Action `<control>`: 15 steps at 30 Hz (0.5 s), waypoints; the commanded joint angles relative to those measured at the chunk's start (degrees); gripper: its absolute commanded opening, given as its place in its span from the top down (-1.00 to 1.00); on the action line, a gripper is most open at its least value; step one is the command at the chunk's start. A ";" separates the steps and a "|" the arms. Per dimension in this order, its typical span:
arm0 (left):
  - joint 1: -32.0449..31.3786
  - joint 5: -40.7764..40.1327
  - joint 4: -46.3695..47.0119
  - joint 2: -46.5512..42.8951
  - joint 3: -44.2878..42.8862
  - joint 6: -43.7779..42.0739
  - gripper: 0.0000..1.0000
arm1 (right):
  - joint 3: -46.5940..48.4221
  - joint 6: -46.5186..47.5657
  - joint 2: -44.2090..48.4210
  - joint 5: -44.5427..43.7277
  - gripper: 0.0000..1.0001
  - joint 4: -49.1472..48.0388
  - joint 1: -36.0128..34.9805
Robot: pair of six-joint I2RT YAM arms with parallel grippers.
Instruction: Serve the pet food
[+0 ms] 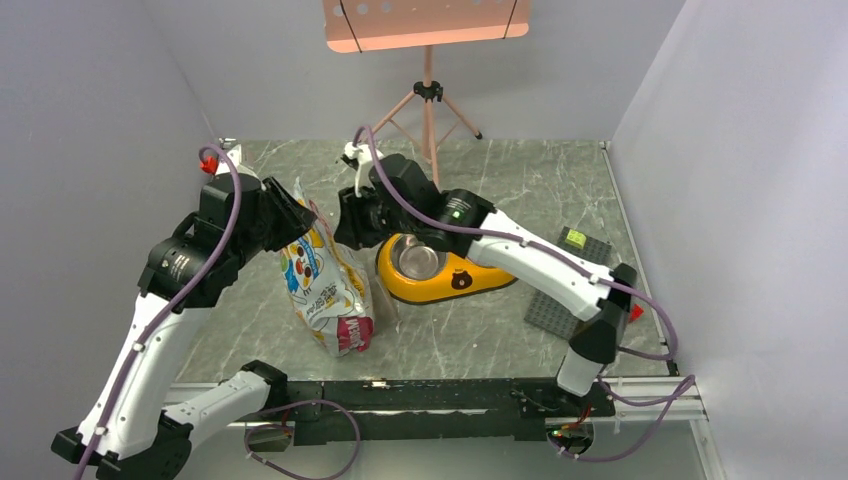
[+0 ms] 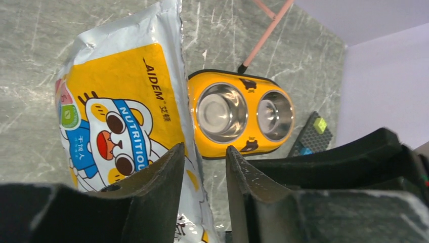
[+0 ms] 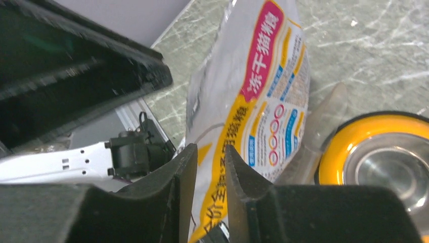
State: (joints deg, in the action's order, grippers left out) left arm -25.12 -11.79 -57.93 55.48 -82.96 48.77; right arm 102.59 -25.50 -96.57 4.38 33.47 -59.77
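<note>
The pet food bag (image 1: pixel 322 285), white and yellow with a cartoon print and a red bottom band, stands tilted on the table left of the yellow feeder (image 1: pixel 445 280). No kibble shows. My left gripper (image 1: pixel 298 215) is at the bag's top left. In the left wrist view its jaws (image 2: pixel 205 148) stand apart with the bag's edge (image 2: pixel 121 101) between them, against the left finger. My right gripper (image 1: pixel 347 225) is at the bag's top right. In the right wrist view its jaws (image 3: pixel 210 148) stand slightly open, with the bag (image 3: pixel 253 101) beyond them.
The feeder's two steel bowls (image 2: pixel 221 112) hold nothing. A clear plastic piece (image 3: pixel 324 126) leans between the bag and the feeder (image 3: pixel 354 136). A grey studded plate (image 1: pixel 565 295) with a green brick lies at the right. A pink tripod stand (image 1: pixel 428 105) is at the back.
</note>
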 commanded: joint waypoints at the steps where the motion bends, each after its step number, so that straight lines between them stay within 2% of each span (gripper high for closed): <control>1: 1.13 1.76 3.54 0.02 0.95 -3.58 0.28 | 8.48 2.15 -4.85 3.68 0.43 3.82 0.09; 5: 1.33 3.17 0.86 0.74 -0.74 -5.04 0.46 | 8.10 1.53 -5.26 4.74 0.43 2.98 0.14; 15: 1.39 8.00 1.40 -1.90 4.77 -3.11 0.50 | 8.93 1.41 -7.45 5.99 0.50 2.43 0.39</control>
State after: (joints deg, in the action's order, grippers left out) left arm -24.01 -6.52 -57.84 53.78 -78.39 45.69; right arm 108.92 -24.60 -103.33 9.17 36.45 -59.64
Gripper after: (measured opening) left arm 0.259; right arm 0.256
